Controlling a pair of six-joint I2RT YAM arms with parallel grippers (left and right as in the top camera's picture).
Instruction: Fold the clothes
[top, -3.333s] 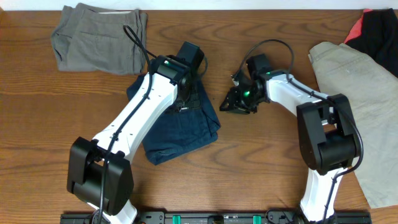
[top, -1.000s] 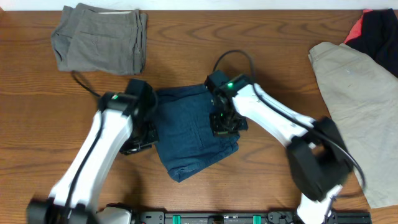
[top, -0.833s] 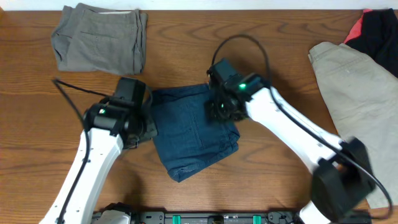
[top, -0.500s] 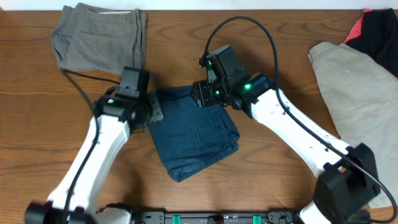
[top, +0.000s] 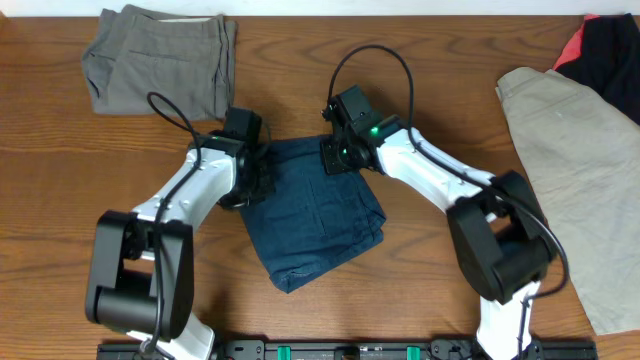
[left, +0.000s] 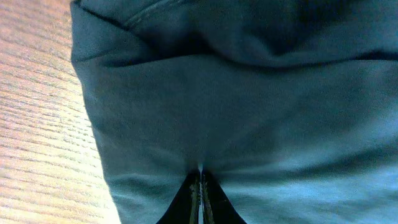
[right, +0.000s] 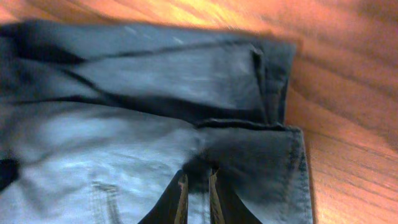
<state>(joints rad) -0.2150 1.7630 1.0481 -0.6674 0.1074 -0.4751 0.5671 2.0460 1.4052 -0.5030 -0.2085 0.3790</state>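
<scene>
Jeans fill frame around cropped left hand.

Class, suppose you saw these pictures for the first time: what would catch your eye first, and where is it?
The folded blue jeans lie in the middle of the overhead view, with the left gripper and right gripper each over the denim, holding none of it. Folded grey trousers sit at the far left corner, and a beige garment sprawls along the right edge.
</scene>
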